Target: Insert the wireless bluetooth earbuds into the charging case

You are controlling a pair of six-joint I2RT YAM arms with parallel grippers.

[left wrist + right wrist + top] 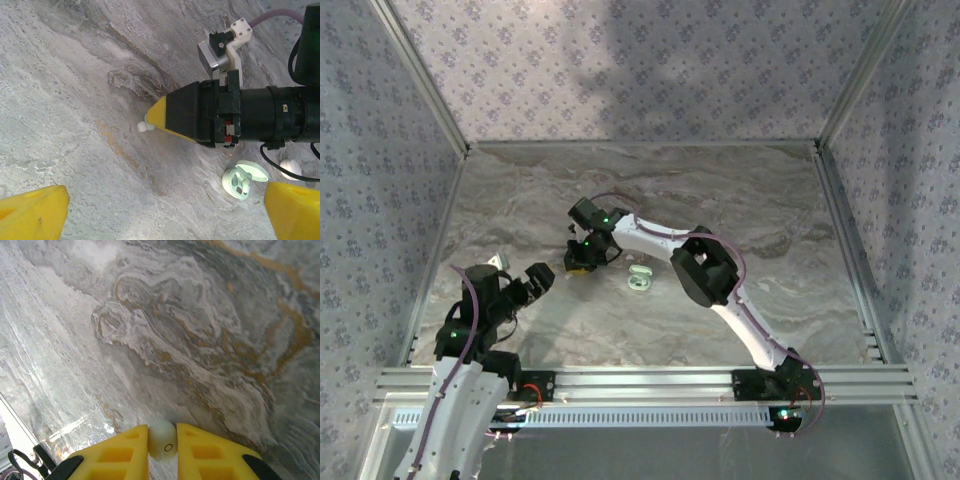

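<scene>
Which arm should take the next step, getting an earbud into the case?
Right. The right fingers pinch an earbud, and the open case lies close by. The left fingers stand open and empty, farther from the case.

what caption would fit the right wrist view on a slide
Right end effector pinching a white earbud between its yellow fingers over the marbled table.

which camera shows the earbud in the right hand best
The right wrist view: the earbud appears large, pinched in the right hand. The left wrist view shows it small, poking out at the hand's tip. In the top view it is too small to make out.
</scene>
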